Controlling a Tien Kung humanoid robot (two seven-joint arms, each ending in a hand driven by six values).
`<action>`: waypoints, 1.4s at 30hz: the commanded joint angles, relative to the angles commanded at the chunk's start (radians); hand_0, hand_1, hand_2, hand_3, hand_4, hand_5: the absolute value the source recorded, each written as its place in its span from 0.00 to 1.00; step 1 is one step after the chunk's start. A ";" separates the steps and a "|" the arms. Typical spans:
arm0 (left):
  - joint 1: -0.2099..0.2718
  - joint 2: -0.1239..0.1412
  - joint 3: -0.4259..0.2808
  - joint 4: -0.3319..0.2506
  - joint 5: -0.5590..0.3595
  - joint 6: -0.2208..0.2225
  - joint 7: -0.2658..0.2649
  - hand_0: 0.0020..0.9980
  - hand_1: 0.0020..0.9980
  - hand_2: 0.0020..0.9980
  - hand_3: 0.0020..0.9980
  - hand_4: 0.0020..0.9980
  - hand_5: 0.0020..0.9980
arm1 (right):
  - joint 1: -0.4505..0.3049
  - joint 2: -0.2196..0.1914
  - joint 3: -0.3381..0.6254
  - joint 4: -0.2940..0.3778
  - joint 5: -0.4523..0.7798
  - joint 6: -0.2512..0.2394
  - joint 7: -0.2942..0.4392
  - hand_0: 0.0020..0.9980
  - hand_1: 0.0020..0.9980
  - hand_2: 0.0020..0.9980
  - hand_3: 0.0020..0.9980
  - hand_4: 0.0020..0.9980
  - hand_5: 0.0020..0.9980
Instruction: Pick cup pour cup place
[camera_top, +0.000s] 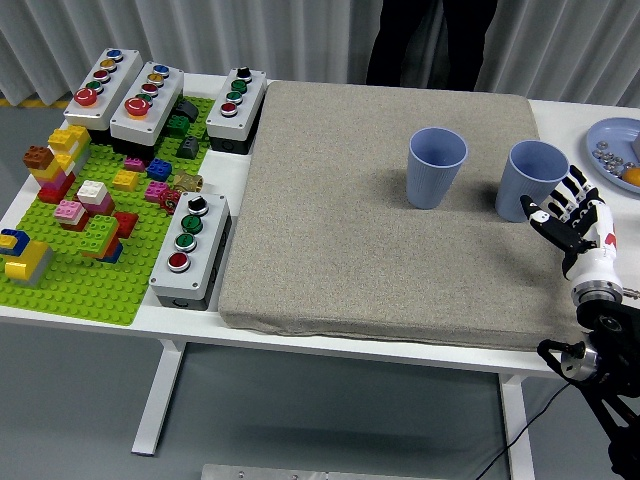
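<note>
Right hand (572, 213) comes in from the lower right, at about 4 o'clock of the grey mat (380, 210); fingers (571, 189) spread apart, holding nothing — palm turned toward the right cup (533, 180), fingertips just beside its wall at the cup's 4 o'clock; cannot tell whether they touch it. White wrist and black forearm run down to the bottom right corner.

Two blue cups stand upright on the mat, mouths up; left cup (436, 167) sits at 9 o'clock of the right cup, a clear gap between them; both in the mat's far right part. Contents of either cup not visible from here.

Blue plate (607, 147) at 2 o'clock of the right cup, cut off by the picture's right edge; small metal bits and one orange thing on it.

Left side of the white table (232, 175): green brick baseplate (75, 285) with coloured bricks stacked on it; four grey button boxes around it — three along the far edge, the nearest one (189, 248) just beside the mat's left edge at 9 o'clock.

Person in dark clothes (425, 40) stands at 12 o'clock behind the table, in front of the pale curtain; hands not in view.
</note>
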 joint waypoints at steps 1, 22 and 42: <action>0.000 0.000 0.001 0.000 0.000 0.000 0.000 0.77 0.79 0.84 0.75 0.51 0.96 | 0.001 0.001 -0.001 -0.002 0.001 0.001 0.000 0.88 0.83 0.91 0.90 0.85 0.28; -0.003 -0.002 0.004 0.000 0.001 -0.001 0.000 0.77 0.79 0.84 0.75 0.51 0.96 | 0.004 0.005 0.027 -0.022 -0.006 0.010 -0.004 0.88 0.83 0.91 0.90 0.84 0.28; -0.011 -0.008 0.016 0.000 -0.009 -0.002 -0.002 0.77 0.79 0.84 0.75 0.51 0.96 | 0.009 0.013 0.016 -0.049 0.008 0.014 0.012 0.88 0.83 0.91 0.89 0.83 0.28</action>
